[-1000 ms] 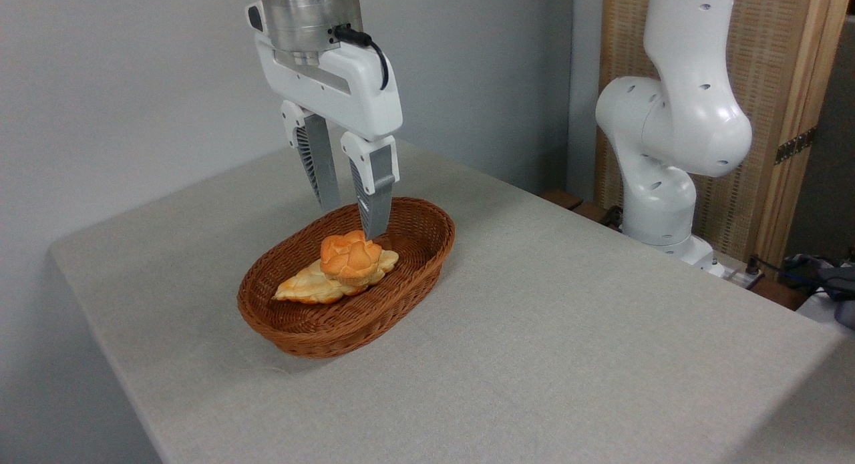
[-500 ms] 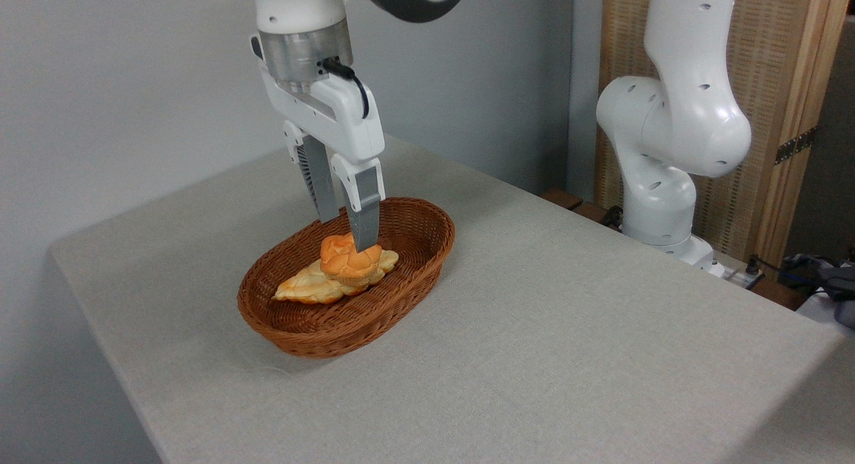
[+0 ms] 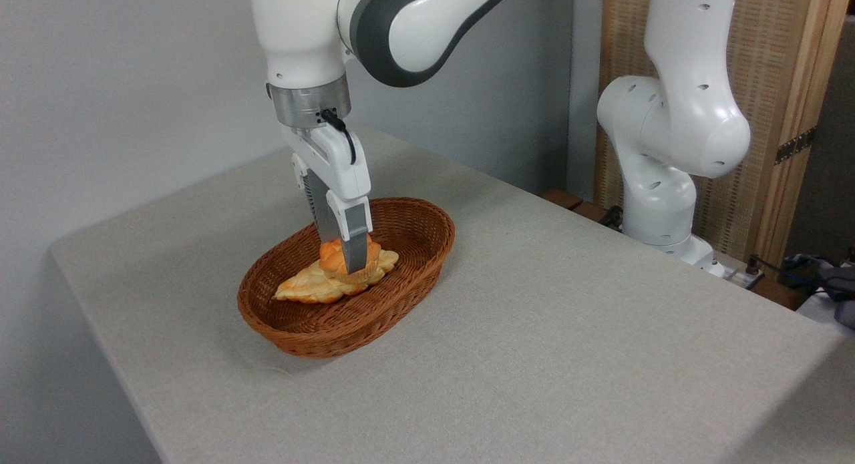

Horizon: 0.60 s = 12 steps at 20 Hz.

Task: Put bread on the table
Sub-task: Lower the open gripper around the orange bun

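The bread (image 3: pixel 330 252) is a small orange-golden knotted bun resting on top of a paler, flat braided loaf (image 3: pixel 304 288) inside a brown wicker basket (image 3: pixel 334 335). The basket stands on the table (image 3: pixel 568 337), which is covered in grey-beige cloth. My gripper (image 3: pixel 342 255) points straight down into the basket and is open. One finger (image 3: pixel 356 240) stands in front of the bun and hides its middle, while the other is behind it. The bun lies between them, still resting on the loaf.
The arm's white base and lower joints (image 3: pixel 668 137) rise at the table's far right edge. Cables and dark items (image 3: pixel 821 277) lie off the table at the right. A wooden screen stands behind the base.
The gripper has come down from above the basket and turned about its vertical axis, so its fingers now straddle the bun. The bun and the loaf have not moved.
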### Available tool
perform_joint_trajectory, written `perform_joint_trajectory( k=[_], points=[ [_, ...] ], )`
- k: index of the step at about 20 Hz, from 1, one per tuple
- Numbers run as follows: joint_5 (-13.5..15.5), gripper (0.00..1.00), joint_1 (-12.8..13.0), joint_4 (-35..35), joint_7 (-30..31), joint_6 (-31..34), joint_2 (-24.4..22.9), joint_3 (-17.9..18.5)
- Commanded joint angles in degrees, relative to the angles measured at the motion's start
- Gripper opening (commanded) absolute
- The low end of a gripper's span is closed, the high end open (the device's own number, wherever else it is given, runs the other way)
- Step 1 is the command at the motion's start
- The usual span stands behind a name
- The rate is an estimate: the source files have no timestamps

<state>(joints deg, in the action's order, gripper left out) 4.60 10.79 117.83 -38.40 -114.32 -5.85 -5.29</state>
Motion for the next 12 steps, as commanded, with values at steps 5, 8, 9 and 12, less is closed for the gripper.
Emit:
perform_joint_trajectory(
  k=[5, 8, 9, 12],
  points=[
    [3.8, 1.00, -0.2, 0.7, -0.9, -1.0, -0.9, 0.3],
    [3.7, 1.00, -0.2, 0.8, -1.2, -0.9, -0.7, 0.3],
    [3.7, 1.00, -0.2, 0.8, -1.2, -0.9, -0.7, 0.3],
    [3.7, 1.00, -0.1, 1.0, -1.2, -0.8, -0.3, 0.3]
  ],
)
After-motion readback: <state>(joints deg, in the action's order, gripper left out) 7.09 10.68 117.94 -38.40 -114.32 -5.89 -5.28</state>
